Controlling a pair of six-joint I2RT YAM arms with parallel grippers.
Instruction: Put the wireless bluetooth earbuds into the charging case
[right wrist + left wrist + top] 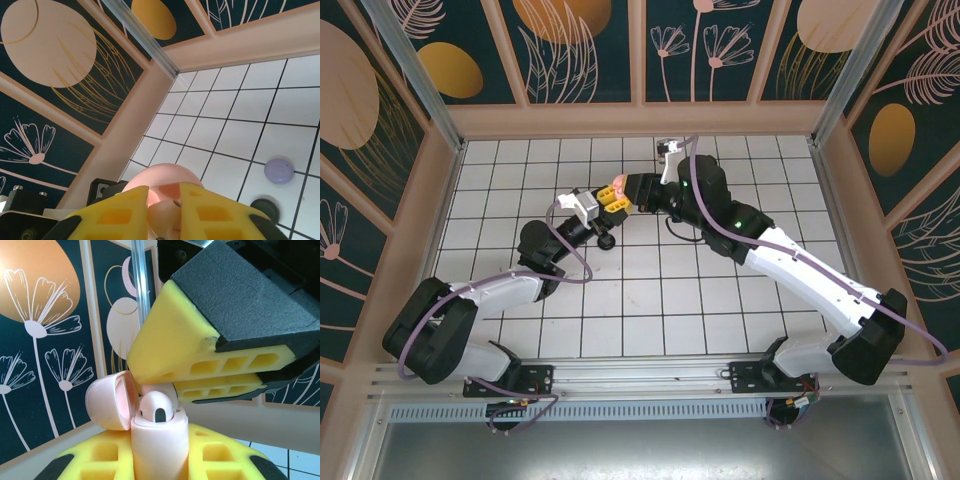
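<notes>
White tiled worktop (520,300) underneath it all. Left hand (161,467) clamps the pink charging case (160,440) upright, lid flipped open. Right hand (164,194) meets it, fingers pinched narrow on a pale pink earbud (157,409) sitting at the case's mouth. Lilac case (279,170) and black case (264,209) lie beyond the right hand's fingers.

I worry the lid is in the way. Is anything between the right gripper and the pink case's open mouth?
Nothing visible blocks it. The lid is swung aside, and the right gripper sits right at the pink case in the left gripper, where one earbud already sits.
</notes>
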